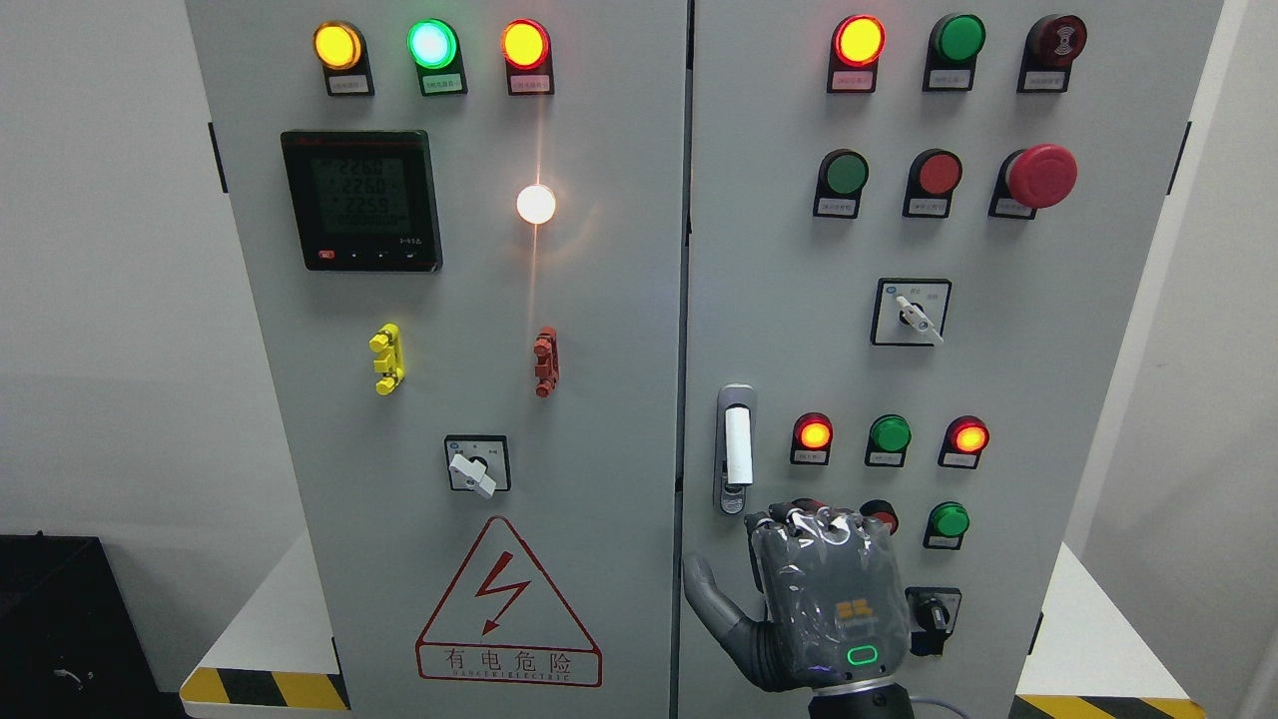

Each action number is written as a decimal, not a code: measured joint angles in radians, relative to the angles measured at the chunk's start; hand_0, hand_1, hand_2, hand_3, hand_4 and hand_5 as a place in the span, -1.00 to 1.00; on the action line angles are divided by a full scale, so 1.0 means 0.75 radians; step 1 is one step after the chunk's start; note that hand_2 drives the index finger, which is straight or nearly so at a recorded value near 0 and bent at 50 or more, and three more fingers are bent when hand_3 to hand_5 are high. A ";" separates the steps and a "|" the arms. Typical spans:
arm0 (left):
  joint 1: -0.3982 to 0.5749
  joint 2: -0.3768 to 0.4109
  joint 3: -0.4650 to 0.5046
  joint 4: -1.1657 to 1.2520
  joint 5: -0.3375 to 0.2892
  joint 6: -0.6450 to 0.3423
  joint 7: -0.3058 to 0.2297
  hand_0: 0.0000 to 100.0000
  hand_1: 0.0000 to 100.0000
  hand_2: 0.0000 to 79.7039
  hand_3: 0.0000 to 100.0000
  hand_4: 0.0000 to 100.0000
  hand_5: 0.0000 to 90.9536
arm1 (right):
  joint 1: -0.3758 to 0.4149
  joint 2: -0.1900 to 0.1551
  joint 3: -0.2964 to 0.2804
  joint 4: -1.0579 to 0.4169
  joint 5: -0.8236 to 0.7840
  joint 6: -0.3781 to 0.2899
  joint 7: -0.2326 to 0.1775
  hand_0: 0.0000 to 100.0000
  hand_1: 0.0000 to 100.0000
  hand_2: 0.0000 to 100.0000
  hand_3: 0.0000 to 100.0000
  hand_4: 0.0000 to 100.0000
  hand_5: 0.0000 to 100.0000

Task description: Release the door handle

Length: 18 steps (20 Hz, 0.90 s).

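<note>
Scanning from the left, I see the left cabinet door (449, 350) with its three lit lamps along the top, the dark meter (361, 200), a bright white lamp (536, 204), a yellow clip (387, 359) and a red clip (545, 362), a small rotary switch (477, 465) and the red lightning warning sign (509, 604). No left arm shows anywhere in my view.

Past the centre seam, the door handle (737, 447) sits near the left edge of the right cabinet door (1048, 350), a white upright lever in a metal frame with a keyhole at its foot. It appears folded flat, and the door looks shut.

My only visible hand (821, 589) is just below the handle, its back toward the camera. Its arm rises from the bottom edge right of the middle, so I take it as the right one. The thumb (704, 589) sticks out to the left, the fingers (814, 521) are bent forward toward the panel, and they hold nothing. Their tips lie just under the handle's lower end and seem clear of it, though I can't be sure of the gap from this angle.

I judge the handle as not yet released. The next move calls for raising the hand up toward the handle, keeping the knuckles off the lamps and buttons (947, 521) just right of it.
</note>
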 measured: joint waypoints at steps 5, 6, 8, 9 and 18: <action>0.000 0.000 0.000 0.000 0.000 0.000 0.000 -0.76 0.11 -1.00 -1.00 -1.00 -1.00 | -0.055 0.001 -0.003 0.040 0.001 0.039 0.003 -0.34 -0.54 1.00 1.00 1.00 1.00; 0.000 0.000 0.000 0.000 0.000 0.000 0.000 -0.76 0.11 -1.00 -1.00 -1.00 -1.00 | -0.063 0.001 -0.004 0.046 0.001 0.042 0.003 -0.34 -0.54 1.00 1.00 1.00 1.00; 0.000 0.000 0.000 0.000 0.000 0.000 0.000 -0.76 0.11 -1.00 -1.00 -1.00 -1.00 | -0.080 0.001 -0.005 0.059 0.002 0.051 0.003 -0.35 -0.51 1.00 1.00 1.00 1.00; 0.000 0.000 0.000 0.000 0.000 0.000 0.000 -0.76 0.11 -1.00 -1.00 -1.00 -1.00 | -0.089 0.001 -0.005 0.065 0.002 0.054 0.003 -0.37 -0.48 1.00 1.00 1.00 1.00; 0.000 0.000 0.000 0.000 0.000 0.000 0.000 -0.76 0.11 -1.00 -1.00 -1.00 -1.00 | -0.144 0.001 -0.009 0.102 0.002 0.081 0.031 -0.37 -0.45 1.00 1.00 1.00 1.00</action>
